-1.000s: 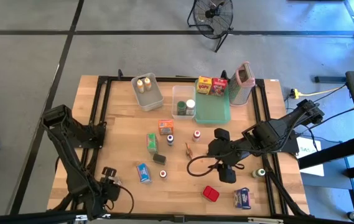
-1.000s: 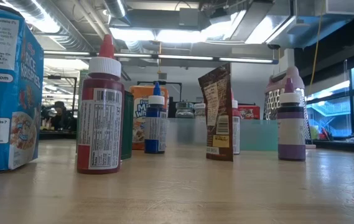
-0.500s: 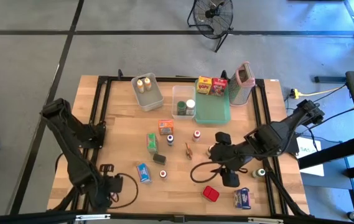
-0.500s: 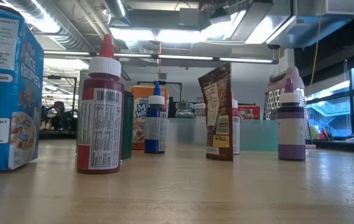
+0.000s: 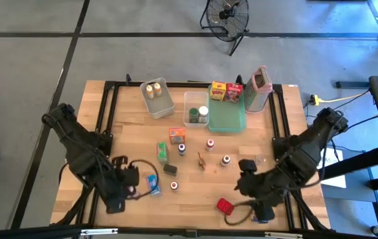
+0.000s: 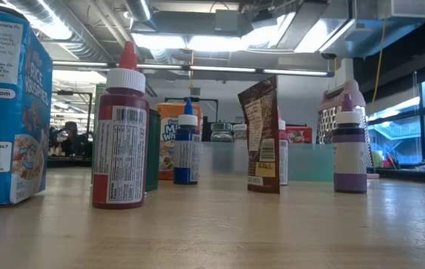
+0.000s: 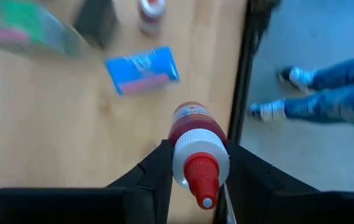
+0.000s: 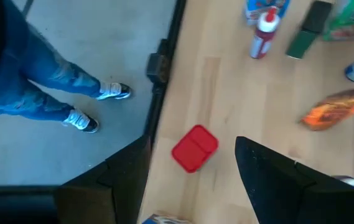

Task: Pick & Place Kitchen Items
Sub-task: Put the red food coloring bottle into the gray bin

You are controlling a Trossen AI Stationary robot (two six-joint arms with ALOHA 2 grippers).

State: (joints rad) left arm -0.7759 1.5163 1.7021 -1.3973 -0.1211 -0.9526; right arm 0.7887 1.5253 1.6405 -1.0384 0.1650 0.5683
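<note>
— Which way is the red bottle pointing?
— Clamped in the left claw, long axis along the fingers, red tip toward the wrist — above the desk's front-left. Right claw is gaping, empty.

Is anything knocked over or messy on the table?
Nothing looks spilled or broken. The little bottles stand upright on the table. The left gripper holds a red-capped bottle up off the table, but that is because it is being carried.

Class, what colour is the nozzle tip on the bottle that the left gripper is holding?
Red, above a white cap on the bottle; the left wrist view shows it best.
</note>
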